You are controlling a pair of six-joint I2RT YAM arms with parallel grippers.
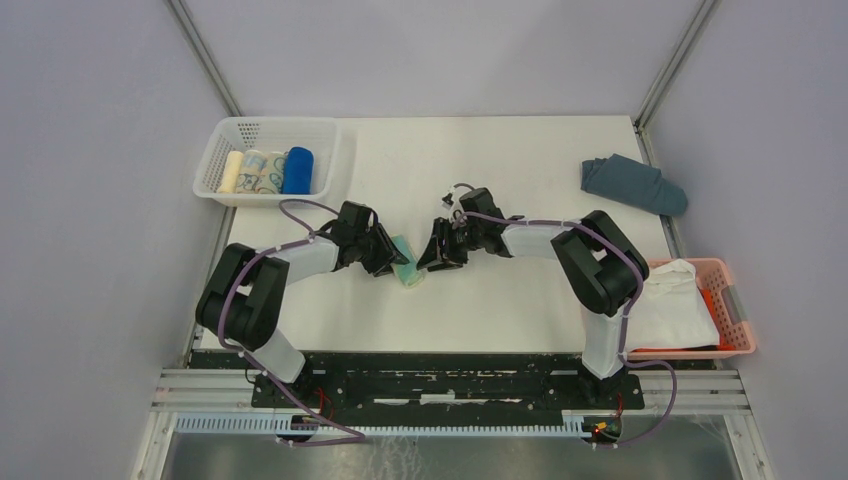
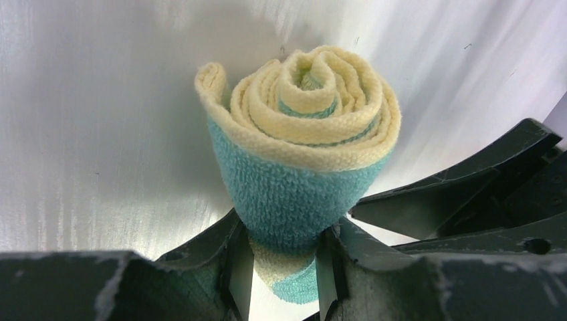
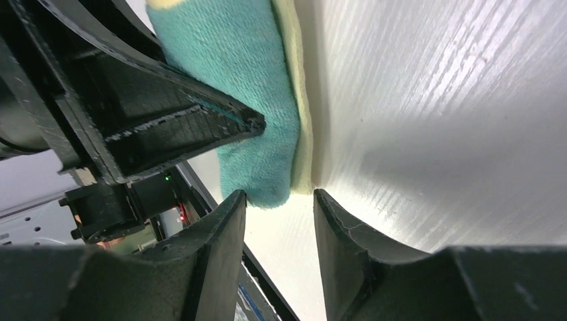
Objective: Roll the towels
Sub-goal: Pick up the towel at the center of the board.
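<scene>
Left gripper (image 2: pixel 282 267) pinches rolled yellow-teal terry towel (image 2: pixel 301 134); right gripper (image 3: pixel 279 207) part-open, empty. Risk: outer edge loose, unrolls on release.

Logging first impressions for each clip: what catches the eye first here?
A tightly rolled yellow and teal towel at the centre of the table, clamped by the left gripper, with the right gripper open at its other end. Then the white basket at far left, holding finished rolls and the royal blue towel.
</scene>
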